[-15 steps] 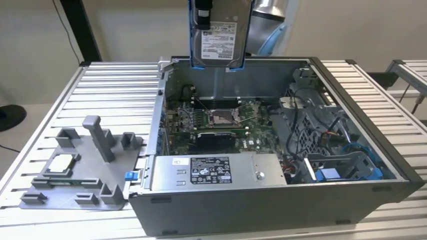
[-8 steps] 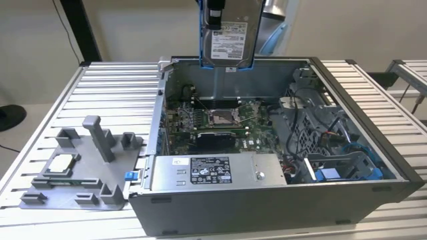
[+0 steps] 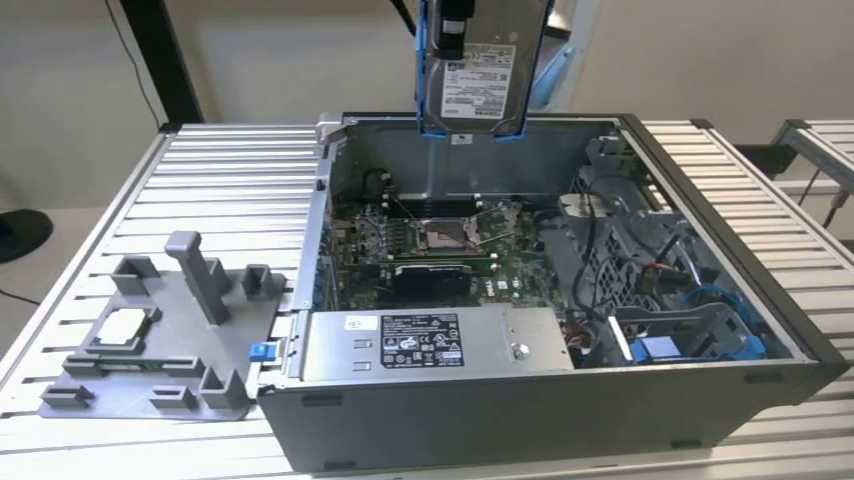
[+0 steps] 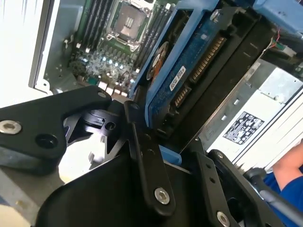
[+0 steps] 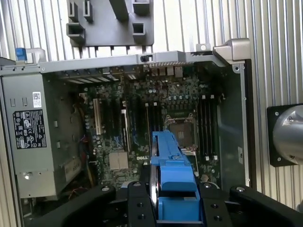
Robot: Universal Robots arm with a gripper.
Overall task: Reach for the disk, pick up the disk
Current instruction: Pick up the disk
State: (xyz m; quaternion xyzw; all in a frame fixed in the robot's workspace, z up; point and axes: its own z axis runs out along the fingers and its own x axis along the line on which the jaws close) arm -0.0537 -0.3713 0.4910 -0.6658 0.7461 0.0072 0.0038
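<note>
The disk (image 3: 471, 75) hangs upright high above the open computer case (image 3: 534, 420), its white label facing the exterior camera and blue rails along its sides. My gripper (image 3: 458, 25) is shut on its upper part. In the second wrist view the disk (image 4: 187, 66) shows its blue circuit-board side and connector, clamped between the black fingers (image 4: 144, 151). In the first wrist view the disk (image 5: 171, 170) appears edge-on with its blue rail, held in my gripper (image 5: 175, 208) over the motherboard (image 5: 142, 118).
Inside the case sit the motherboard (image 3: 427, 240), a grey labelled power-supply box (image 3: 427, 345) and a drive cage with blue parts (image 3: 681, 340). A grey fixture (image 3: 187, 380) holding a small silver chip (image 3: 127, 325) stands on the slatted table (image 3: 227, 170). A person's blue sleeve (image 4: 289, 184) is nearby.
</note>
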